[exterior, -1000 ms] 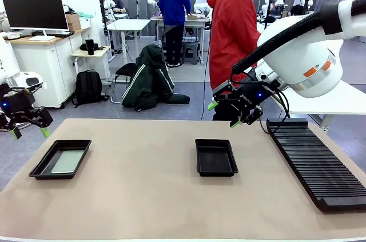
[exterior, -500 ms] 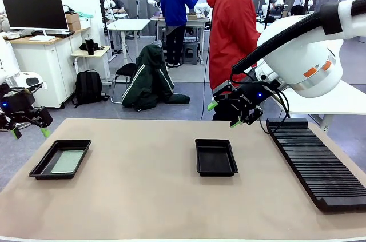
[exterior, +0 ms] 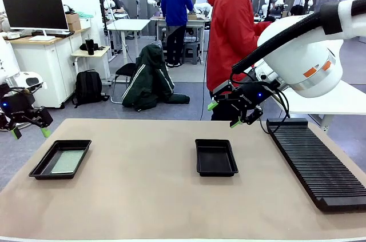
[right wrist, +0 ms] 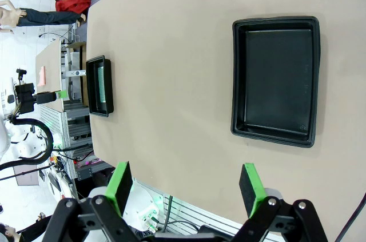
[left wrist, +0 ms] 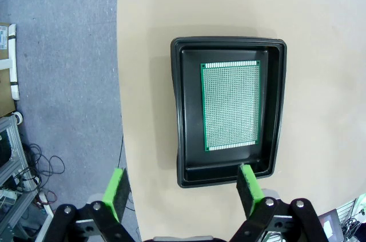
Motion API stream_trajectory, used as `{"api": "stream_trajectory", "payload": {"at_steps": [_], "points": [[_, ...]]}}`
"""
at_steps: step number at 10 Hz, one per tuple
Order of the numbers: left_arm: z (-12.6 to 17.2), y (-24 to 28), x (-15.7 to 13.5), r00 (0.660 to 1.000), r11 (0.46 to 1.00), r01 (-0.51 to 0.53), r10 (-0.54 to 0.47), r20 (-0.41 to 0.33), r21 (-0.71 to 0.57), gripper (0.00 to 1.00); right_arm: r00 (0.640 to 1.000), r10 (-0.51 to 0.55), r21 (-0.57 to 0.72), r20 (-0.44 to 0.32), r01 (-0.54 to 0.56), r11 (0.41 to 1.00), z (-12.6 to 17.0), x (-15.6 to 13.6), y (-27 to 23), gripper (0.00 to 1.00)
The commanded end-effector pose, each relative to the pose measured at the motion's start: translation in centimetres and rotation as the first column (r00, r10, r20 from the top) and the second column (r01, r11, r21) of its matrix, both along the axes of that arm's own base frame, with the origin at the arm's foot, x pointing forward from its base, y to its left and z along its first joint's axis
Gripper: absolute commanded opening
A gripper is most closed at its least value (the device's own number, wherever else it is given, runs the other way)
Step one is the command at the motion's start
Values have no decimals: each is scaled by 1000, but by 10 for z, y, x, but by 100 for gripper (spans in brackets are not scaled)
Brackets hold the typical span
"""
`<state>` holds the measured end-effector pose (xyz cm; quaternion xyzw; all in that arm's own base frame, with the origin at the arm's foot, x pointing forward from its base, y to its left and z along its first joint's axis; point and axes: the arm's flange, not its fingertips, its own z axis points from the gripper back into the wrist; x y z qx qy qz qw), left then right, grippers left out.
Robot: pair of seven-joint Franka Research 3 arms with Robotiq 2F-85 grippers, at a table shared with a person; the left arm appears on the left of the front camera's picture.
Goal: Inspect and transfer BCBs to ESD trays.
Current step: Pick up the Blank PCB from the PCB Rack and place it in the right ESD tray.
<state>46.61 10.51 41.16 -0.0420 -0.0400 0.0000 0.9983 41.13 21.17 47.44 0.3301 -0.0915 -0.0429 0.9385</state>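
One black ESD tray [exterior: 40, 164] lies at the table's left with a pale green BCB [exterior: 67, 162] flat on its floor. In the left wrist view that tray [left wrist: 183, 110] holds the perforated BCB [left wrist: 230, 105]. A second ESD tray [exterior: 216, 157] sits mid-table with nothing in it, seen too in the right wrist view [right wrist: 275, 79]. My left gripper [exterior: 28, 133] hovers open off the table's left edge, above the floor. My right gripper [exterior: 224, 114] hangs open above the far edge, behind the middle tray. Both wrist views show the fingers [left wrist: 118, 190] [right wrist: 120, 185] spread with nothing between them.
A long black ribbed rack [exterior: 314, 162] lies along the table's right side. A person in a red hooded jacket [exterior: 231, 30] stands at the far side behind my right gripper. Bare tan tabletop spreads between and in front of the trays.
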Motion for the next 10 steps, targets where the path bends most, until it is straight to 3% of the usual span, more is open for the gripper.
{"api": "stream_trajectory", "payload": {"at_steps": [1, 10], "points": [[-2, 1, 0, 1000, 1000, 1, -1, 11, -1, 100, 1000, -19, 0, -1, 19, 1000, -1, 0, 2, 100], [-2, 1, 0, 1000, 1000, 1, -1, 11, -1, 100, 1000, -19, 0, -1, 19, 1000, -1, 0, 2, 100]]}}
